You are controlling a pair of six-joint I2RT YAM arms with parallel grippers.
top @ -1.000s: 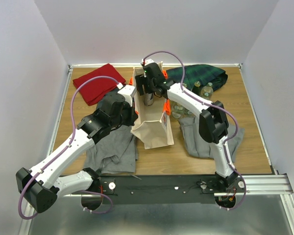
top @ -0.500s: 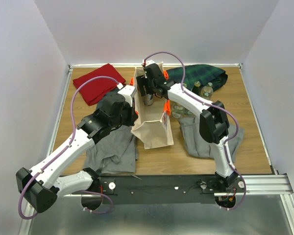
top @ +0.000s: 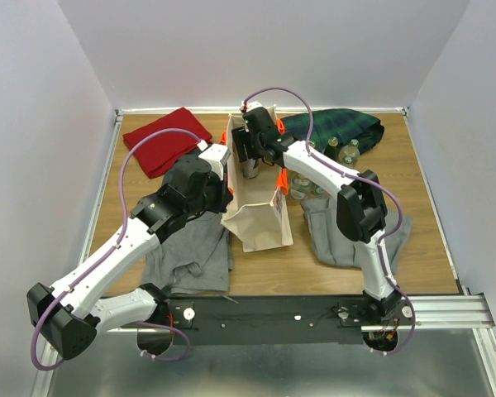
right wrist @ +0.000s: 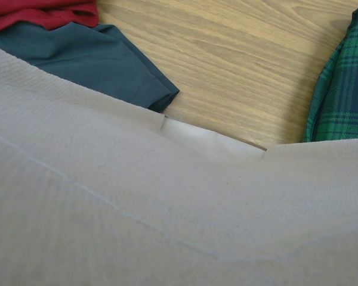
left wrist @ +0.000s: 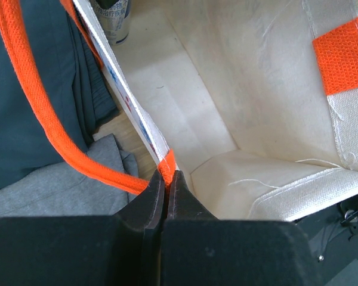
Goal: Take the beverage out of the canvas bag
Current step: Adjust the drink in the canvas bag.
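Observation:
The beige canvas bag [top: 260, 219] stands open mid-table; its inside fills the left wrist view [left wrist: 256, 89]. My left gripper [top: 223, 175] is shut on the bag's left rim where the orange handle [left wrist: 30, 101] is sewn on, fingertips pinched together [left wrist: 167, 179]. A beverage can [top: 250, 169] stands inside the bag's far end and also shows in the left wrist view [left wrist: 112, 21]. My right gripper [top: 250, 153] reaches into that far end over the can. The right wrist view shows mostly canvas [right wrist: 137, 202], so its fingers are hidden.
A red cloth [top: 165, 139] lies at the back left and a green plaid cloth [top: 339, 128] at the back right. Several clear bottles [top: 343, 150] lie right of the bag. Grey garments lie front left [top: 190, 252] and front right [top: 347, 231].
My right gripper has shifted very slightly right at the bag's far end. The left gripper and the bag have not moved.

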